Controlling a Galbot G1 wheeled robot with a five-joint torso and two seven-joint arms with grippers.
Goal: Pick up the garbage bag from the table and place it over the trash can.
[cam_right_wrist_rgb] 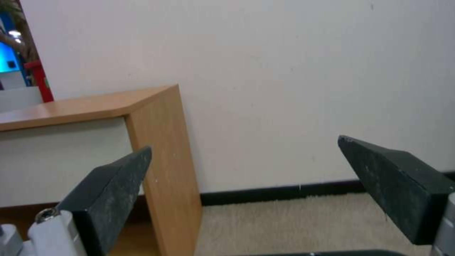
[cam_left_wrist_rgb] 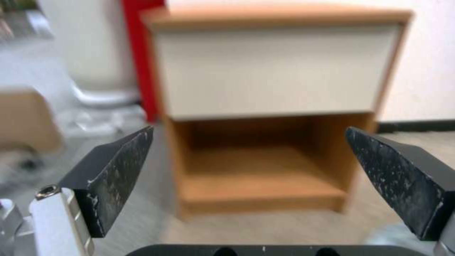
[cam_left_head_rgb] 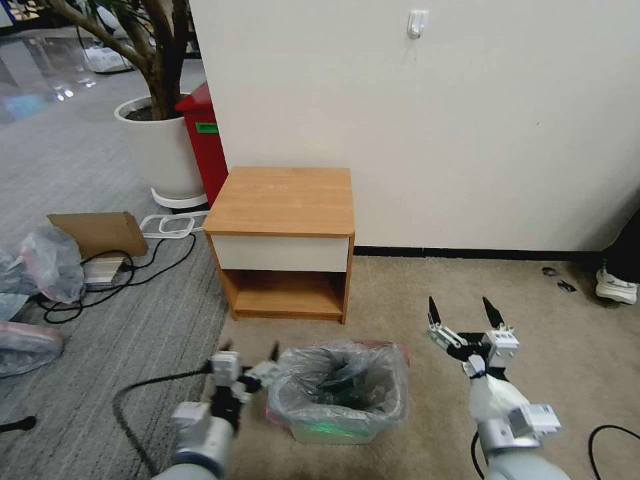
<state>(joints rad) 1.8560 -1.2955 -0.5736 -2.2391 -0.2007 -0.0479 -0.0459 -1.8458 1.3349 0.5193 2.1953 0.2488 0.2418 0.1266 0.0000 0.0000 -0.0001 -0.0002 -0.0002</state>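
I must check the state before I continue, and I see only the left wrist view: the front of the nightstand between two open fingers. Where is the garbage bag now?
Observer: The garbage bag sits in the trash can, with its edge pulled over the rim.
Operator: Where is this can from the left gripper?
Observer: The left gripper is close beside the can's left side, open and holding nothing.
Operator: And the right arm?
Observer: The right gripper hangs open over the carpet, to the right of the can and apart from it.
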